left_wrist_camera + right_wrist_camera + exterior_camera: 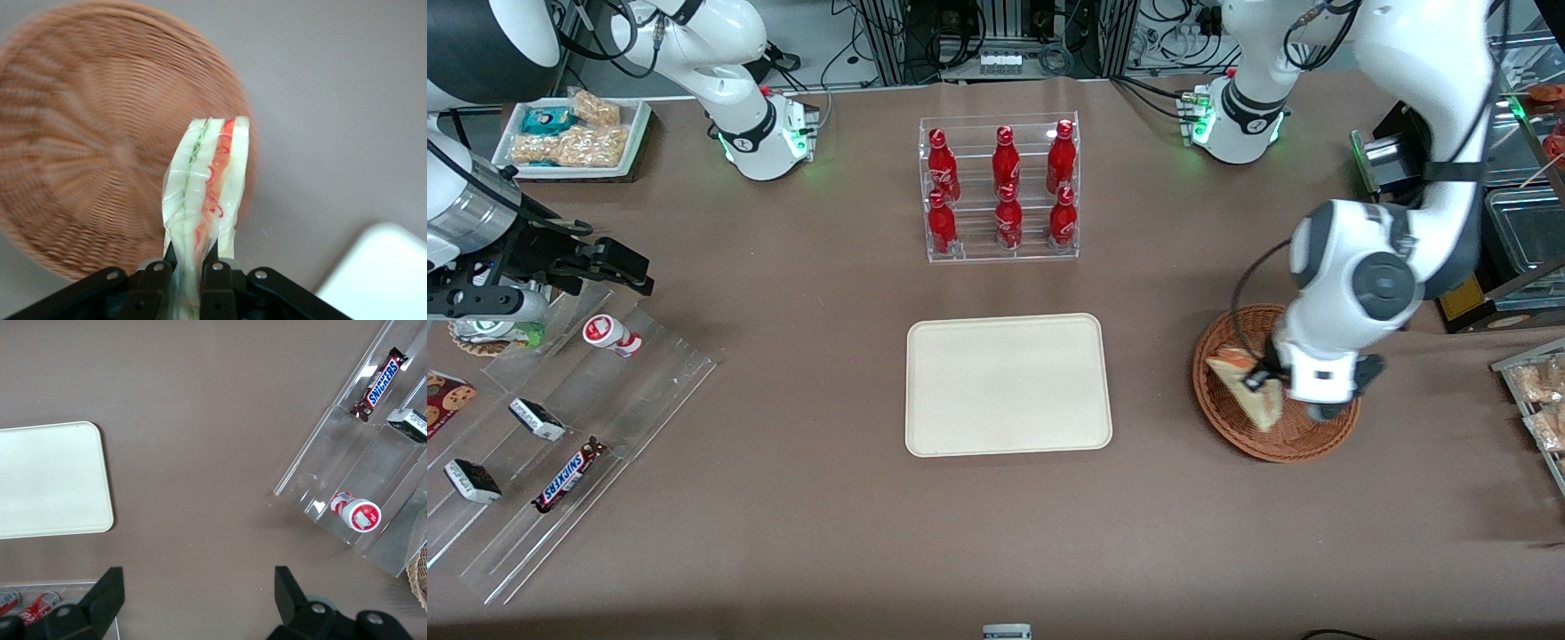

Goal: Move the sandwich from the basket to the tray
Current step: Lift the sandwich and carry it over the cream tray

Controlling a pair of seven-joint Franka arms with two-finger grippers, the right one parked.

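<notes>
Brown tabletop [800, 498], cream tray [1008, 385] centre. Left arm bent low over wicker basket [1232, 418]; gripper [192, 267] clamped on wrapped sandwich [207, 180], lifted above basket.

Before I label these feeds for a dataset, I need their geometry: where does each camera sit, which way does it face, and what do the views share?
Front view: mounted high, facing the robots, looking down on the table; both arms show, the left arm's tool over the basket, shut on the sandwich.
Left wrist view: on the working arm, looking down past its tool at sandwich, basket and a tray corner.
Right wrist view: on the parked arm, looking down at table and tray; its own fingers show.
Shared: all three show the tray.
</notes>
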